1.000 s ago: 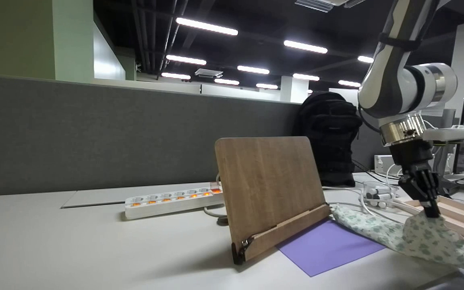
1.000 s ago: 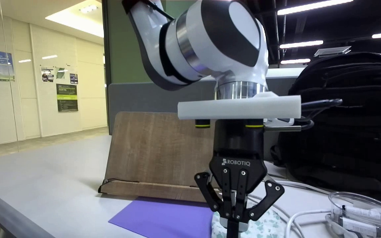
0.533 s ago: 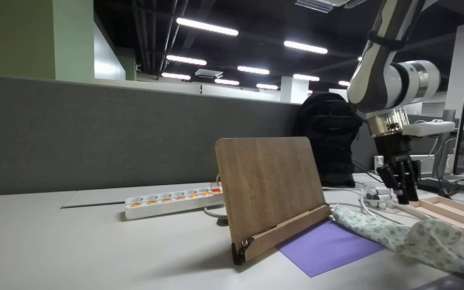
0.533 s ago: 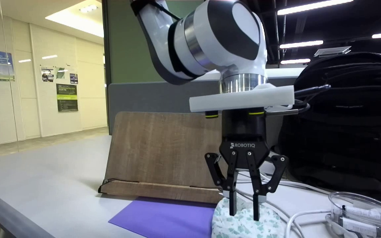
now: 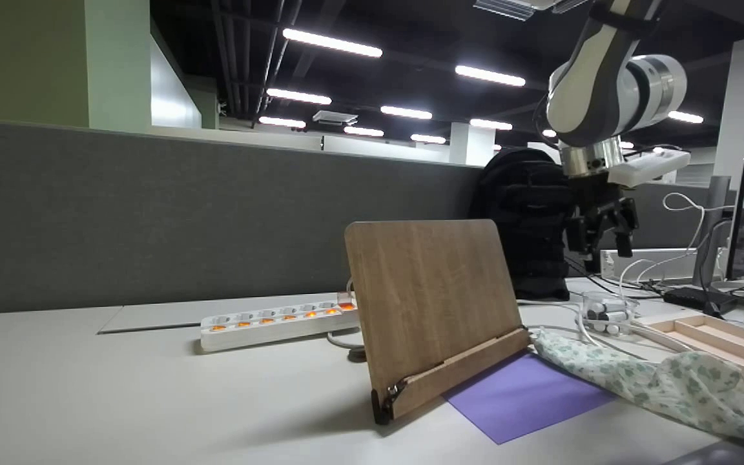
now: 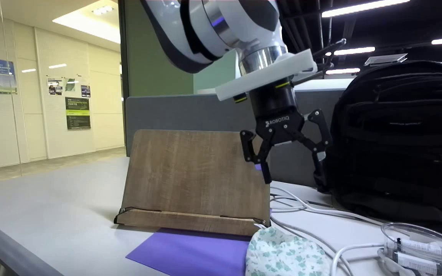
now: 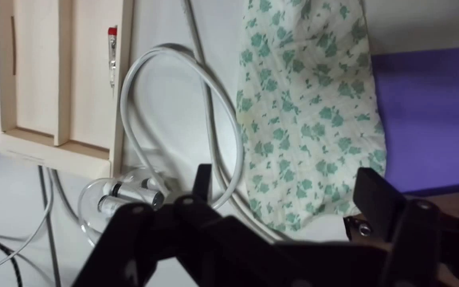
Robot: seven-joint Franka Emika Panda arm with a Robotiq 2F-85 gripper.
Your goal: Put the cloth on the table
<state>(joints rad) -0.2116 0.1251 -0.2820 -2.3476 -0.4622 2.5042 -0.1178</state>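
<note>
The cloth (image 5: pixel 701 391), white with green leaf print, lies loosely crumpled on the white table (image 5: pixel 152 400). In an exterior view its near part (image 6: pixel 282 255) is cut off by the lower frame edge. High above the table, my gripper (image 6: pixel 294 183) hangs tilted, jaws spread wide and nothing between them. It stands apart from the cloth, also in an exterior view where the gripper (image 5: pixel 608 257) is in front of the backpack. Looking down in the wrist view, the cloth (image 7: pixel 309 107) shows below and beyond the open gripper (image 7: pixel 285 173).
A wooden book stand (image 5: pixel 436 290) leans beside the cloth, with a purple sheet (image 5: pixel 527 400) at its foot. White cables (image 7: pixel 233 131) run along the cloth's other side, near a wooden tray (image 7: pixel 64 71) and a clear cup (image 6: pixel 420 245) of vials. Behind stands a black backpack (image 6: pixel 401 153).
My gripper was shut on the cloth one second ago. It has let go, opened wide, risen well above the table and tilted. The cloth's lifted part has settled slightly and stays lying there.
</note>
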